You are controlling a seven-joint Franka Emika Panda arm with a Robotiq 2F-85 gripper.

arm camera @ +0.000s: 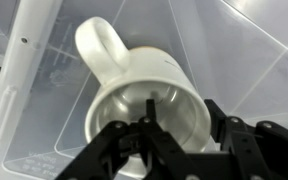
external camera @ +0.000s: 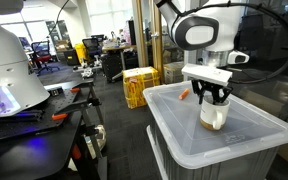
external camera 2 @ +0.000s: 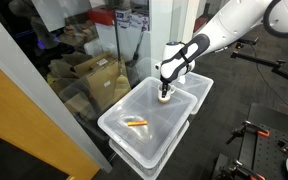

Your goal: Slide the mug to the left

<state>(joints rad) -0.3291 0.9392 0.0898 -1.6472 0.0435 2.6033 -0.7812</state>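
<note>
The white mug stands upright on the clear plastic bin lid, with its loop handle pointing up-left in the wrist view. It also shows in both exterior views. My gripper reaches down over the mug's rim. One finger is inside the mug and the other is outside its right wall. The jaws are partly closed and straddle the wall, and a gap shows between the inner finger and the wall. My gripper also shows in both exterior views.
A small orange object lies on the nearer bin lid and also shows in an exterior view. A second clear bin adjoins the first. A glass partition and cardboard boxes stand beside the bins. A workbench stands across the aisle.
</note>
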